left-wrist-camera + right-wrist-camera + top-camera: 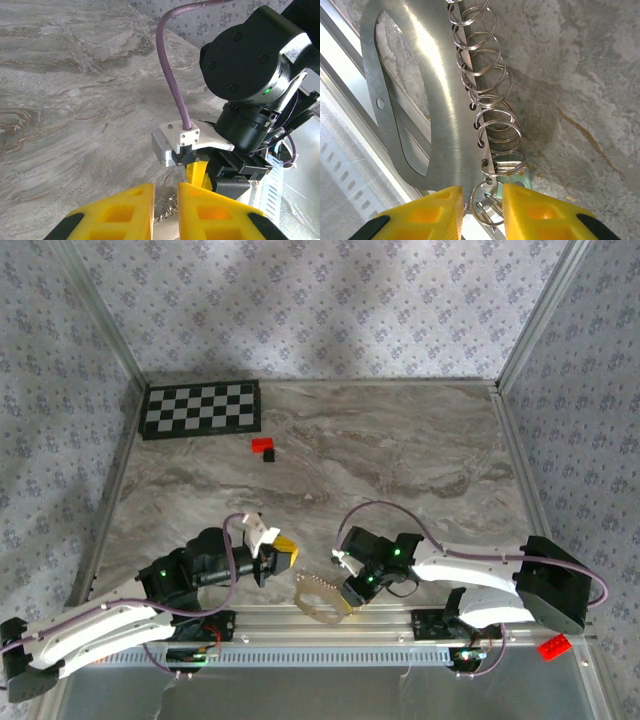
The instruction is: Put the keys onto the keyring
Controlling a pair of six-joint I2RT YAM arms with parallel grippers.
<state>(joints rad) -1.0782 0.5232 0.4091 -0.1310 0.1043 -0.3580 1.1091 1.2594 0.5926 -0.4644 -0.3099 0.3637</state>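
Note:
The keyring is a flat steel plate at the table's near edge, with several wire split rings along one side. A small silvery key hangs on a ring near the plate's end, with a pale green tag beside it. My right gripper has the end ring between its yellow fingers, touching both, and sits at the plate's right end. My left gripper is held high, clear of the plate's left end. Its fingers stand narrowly apart with nothing in the gap.
A checkerboard lies at the back left, with a small red-and-black block near it. An aluminium rail runs along the near edge under the plate. A red block sits at the lower right. The right arm's wrist looms close ahead of my left gripper.

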